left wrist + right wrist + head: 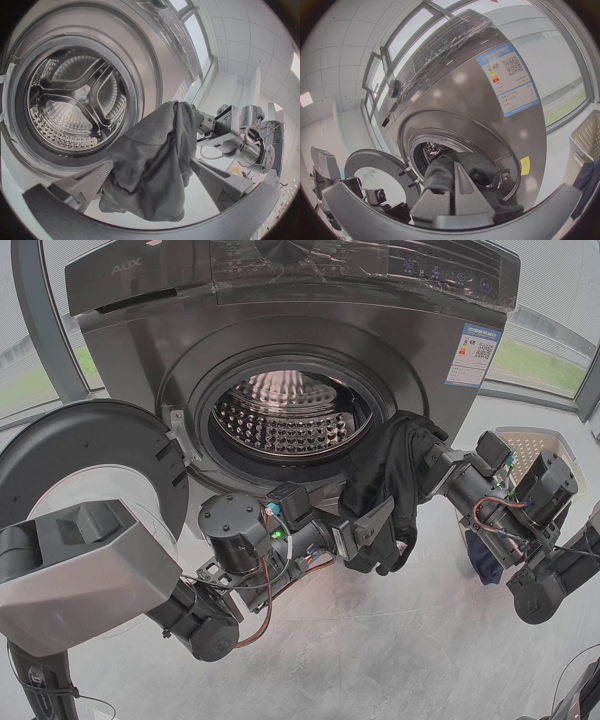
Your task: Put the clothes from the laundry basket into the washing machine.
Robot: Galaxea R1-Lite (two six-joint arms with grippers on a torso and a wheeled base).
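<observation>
**Black garment [387,471] poised at the washing machine [156,346] mouth**

We hold it at the opening's rim, right gripper [455,175] jaws clamped on it, left gripper [150,167] jaws spread open around its hanging end. The drum [287,421] looks empty and a blue garment [484,562] drapes the laundry basket [537,443]: loading has barely begun.

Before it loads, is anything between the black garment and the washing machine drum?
Nothing visible does. The door stands open to the left, and the black garment, held by the right gripper, hangs at the right rim of the drum.
</observation>
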